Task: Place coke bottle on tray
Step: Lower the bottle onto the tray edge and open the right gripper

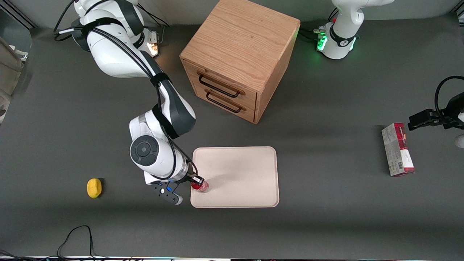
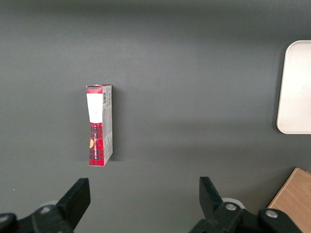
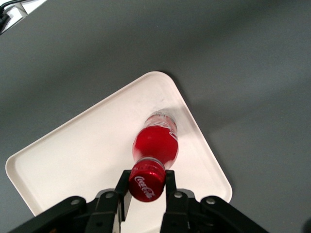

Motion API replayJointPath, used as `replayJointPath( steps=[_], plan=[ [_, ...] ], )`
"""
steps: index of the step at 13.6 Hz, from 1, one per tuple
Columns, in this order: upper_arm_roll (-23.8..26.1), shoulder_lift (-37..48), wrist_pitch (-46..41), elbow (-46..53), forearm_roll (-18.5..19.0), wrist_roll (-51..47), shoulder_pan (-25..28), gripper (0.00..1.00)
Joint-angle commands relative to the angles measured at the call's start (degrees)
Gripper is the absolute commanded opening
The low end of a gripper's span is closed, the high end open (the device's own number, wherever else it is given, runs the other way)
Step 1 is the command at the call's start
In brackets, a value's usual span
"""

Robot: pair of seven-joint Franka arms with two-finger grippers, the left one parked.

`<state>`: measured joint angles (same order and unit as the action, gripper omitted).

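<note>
The coke bottle [image 1: 200,186] is a small red bottle with a red cap. It stands upright over the cream-white tray [image 1: 239,170], in the tray corner nearest the front camera at the working arm's end. My right gripper [image 1: 197,181] is shut on its cap. In the right wrist view the fingers [image 3: 170,182] press both sides of the cap, the gripper [image 3: 146,183] is centred on it, and the bottle's red body [image 3: 156,141] and clear base hang down onto the tray [image 3: 82,150]. I cannot tell whether the base touches the tray.
A wooden two-drawer cabinet [image 1: 239,58] stands farther from the front camera than the tray. A yellow object [image 1: 94,187] lies toward the working arm's end. A red-and-grey carton [image 1: 397,149] lies toward the parked arm's end and shows in the left wrist view [image 2: 99,124].
</note>
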<state>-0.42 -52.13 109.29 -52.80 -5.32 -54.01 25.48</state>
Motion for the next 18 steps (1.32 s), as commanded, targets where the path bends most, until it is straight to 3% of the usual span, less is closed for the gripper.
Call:
replayJointPath(
  steps=[1, 3, 4, 5, 6, 7, 12, 14, 18],
  plan=[
    [-0.6, -1.3, 0.0, 2.9, 1.1, -1.4, 0.6, 0.0],
    [-0.6, -1.3, 0.0, 3.0, 1.1, -1.4, 0.5, 0.0],
    [-0.6, -1.3, 0.0, 3.0, 1.1, -1.4, 0.5, 0.06],
    [-0.6, -1.3, 0.0, 3.0, 1.1, -1.4, 0.5, 0.37],
    [-0.6, -1.3, 0.1, 3.0, 1.1, -1.4, 0.5, 0.84],
    [-0.7, -1.3, 0.3, 2.9, 1.1, -1.4, 0.5, 0.99],
    [-0.7, -0.5, -0.7, 2.8, 1.4, -1.3, 0.5, 1.0],
    [-0.5, 0.9, -3.7, 2.7, 3.4, -0.8, 0.6, 1.0],
    [-0.7, 12.1, -9.6, -8.0, 3.7, 6.5, -0.1, 1.0]
  ],
)
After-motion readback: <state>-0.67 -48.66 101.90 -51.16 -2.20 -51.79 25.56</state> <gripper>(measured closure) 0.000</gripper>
